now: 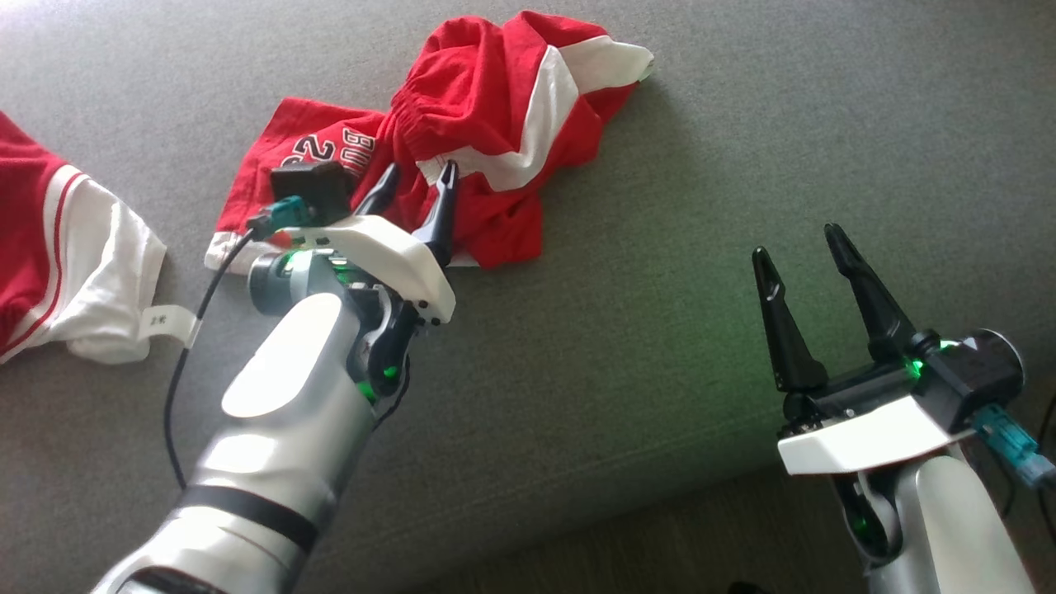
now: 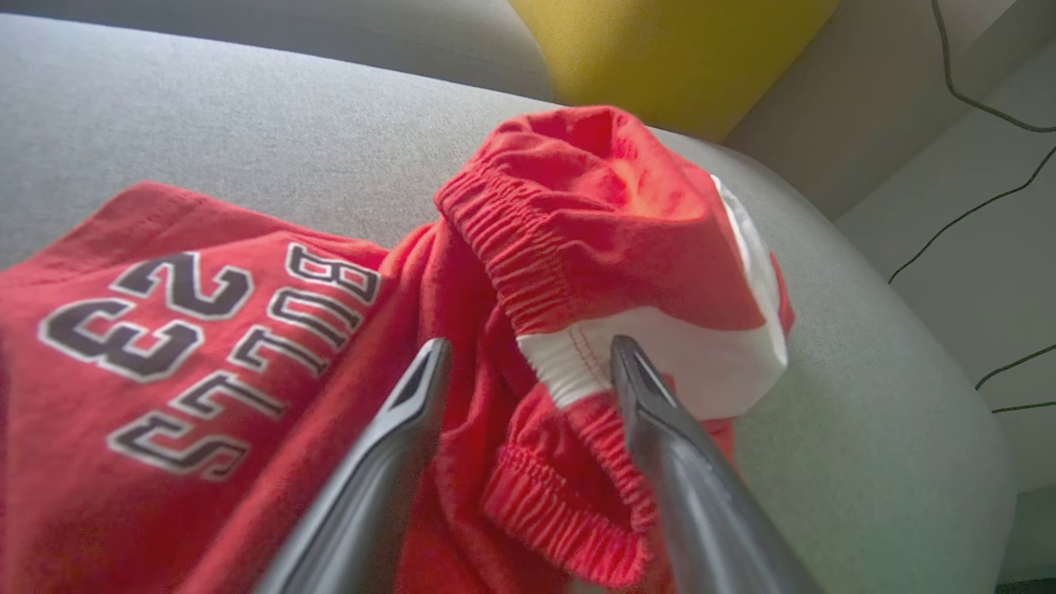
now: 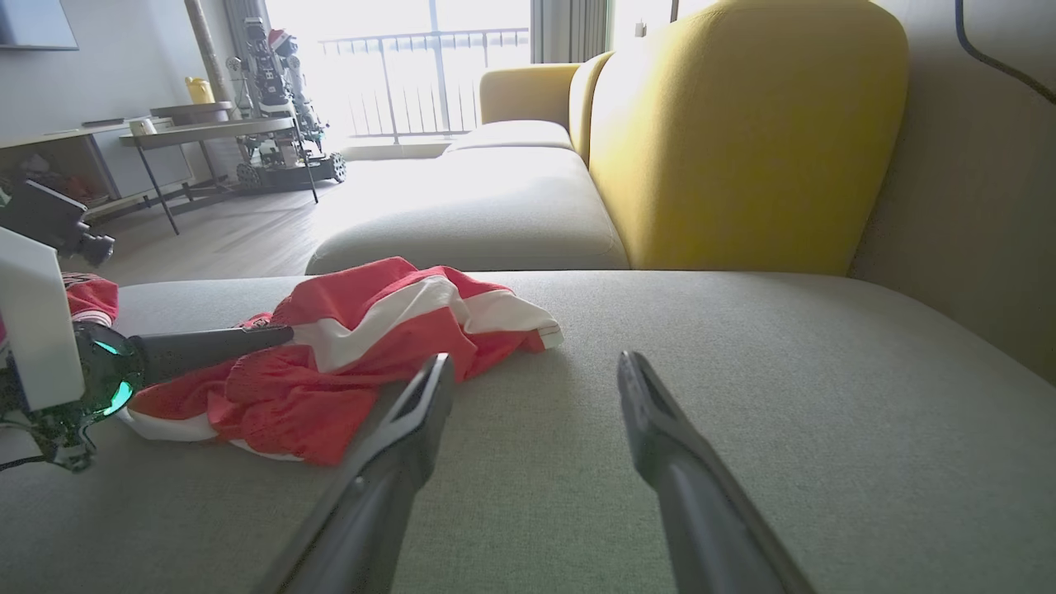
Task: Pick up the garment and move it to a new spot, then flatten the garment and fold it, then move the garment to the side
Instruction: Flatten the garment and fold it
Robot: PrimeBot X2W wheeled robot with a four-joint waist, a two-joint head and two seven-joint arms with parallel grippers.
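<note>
In the head view a pair of red shorts (image 1: 495, 99) with white stripes lies crumpled on the grey sofa seat (image 1: 726, 165), toward its far side, one leg spread flat and showing dark lettering. The left gripper (image 1: 419, 169) hangs right over the heap, its jaws released and parted above the cloth, holding nothing. The right gripper (image 1: 796, 241) sits well apart from the shorts, near the front edge of the seat, its jaws also spread wide and empty. A second red and white garment (image 1: 74, 247) lies at the left edge. From the left wrist, the two dark jaws straddle a gathered fold of elastic waistband, red with a white patch; I cannot tell whether the tips touch it. A yellow cushion (image 2: 660, 49) rises behind. From the right wrist, the parted jaws point over bare seat, with the shorts ahead and to the left and one finger of the other arm lying across them.
</note>
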